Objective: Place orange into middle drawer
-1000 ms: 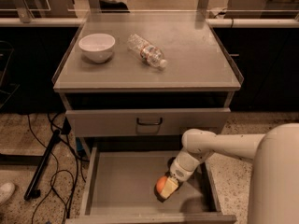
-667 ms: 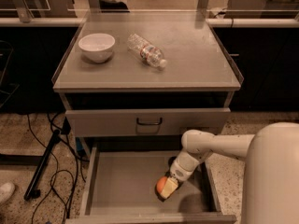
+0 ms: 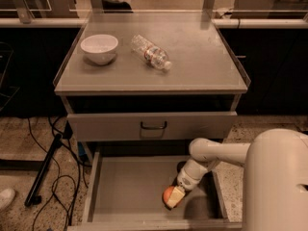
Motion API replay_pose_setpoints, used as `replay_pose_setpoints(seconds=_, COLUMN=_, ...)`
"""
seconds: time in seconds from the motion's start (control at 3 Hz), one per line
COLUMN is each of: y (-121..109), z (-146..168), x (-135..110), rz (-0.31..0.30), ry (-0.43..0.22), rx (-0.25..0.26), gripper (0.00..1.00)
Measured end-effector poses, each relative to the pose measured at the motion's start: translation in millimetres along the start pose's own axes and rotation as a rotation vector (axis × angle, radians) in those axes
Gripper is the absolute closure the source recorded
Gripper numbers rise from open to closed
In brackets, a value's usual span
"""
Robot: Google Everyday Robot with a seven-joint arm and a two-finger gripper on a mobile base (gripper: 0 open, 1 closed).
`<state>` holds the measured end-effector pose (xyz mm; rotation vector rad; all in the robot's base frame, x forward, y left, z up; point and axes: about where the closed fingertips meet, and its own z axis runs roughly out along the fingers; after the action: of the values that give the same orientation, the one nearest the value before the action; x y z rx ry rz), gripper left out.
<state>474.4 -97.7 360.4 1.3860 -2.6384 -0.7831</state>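
Orange [image 3: 168,194] sits low in the frame, a little right of centre, inside the open middle drawer [image 3: 126,186]. We see it over the right half of the drawer's flat grey floor, near the front edge and well apart from the left wall. The pincer [image 3: 173,197] is right there with it, clamped on the fruit: one pale finger [image 3: 176,195] lies across its right side, and the other is hidden behind it. We cannot tell whether the orange touches the floor or hangs just above it. The arm [image 3: 211,153] reaches in from the lower right, bending down over the drawer's right side, and the robot's pale body [image 3: 276,182] fills the lower right corner.

Above the open drawer we see a shut drawer front [image 3: 110,126] with a dark loop handle [image 3: 154,125]. On the counter [image 3: 207,61] in the upper half, a white bowl [image 3: 99,47] stands at upper left, and a clear plastic bottle [image 3: 150,57] lies on its side just to the right of it, apart from it. Dark cables [image 3: 55,177] trail over the speckled floor at left.
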Motion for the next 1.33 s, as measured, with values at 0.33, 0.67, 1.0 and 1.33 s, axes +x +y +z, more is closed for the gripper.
replay_pose_setpoints(seconds=0.33, y=0.0, z=0.0, x=0.0, rz=0.000, ry=0.000, rx=0.000, gripper=0.74)
replay_pose_setpoints(seconds=0.67, y=0.0, z=0.0, x=0.0, rz=0.000, ry=0.000, rx=0.000, gripper=0.50)
replay_pose_setpoints(seconds=1.0, y=0.1, z=0.0, x=0.0, rz=0.000, ry=0.000, rx=0.000, gripper=0.19)
replay_pose_setpoints(seconds=1.33, y=0.1, z=0.1, x=0.0, rz=0.000, ry=0.000, rx=0.000, gripper=0.00)
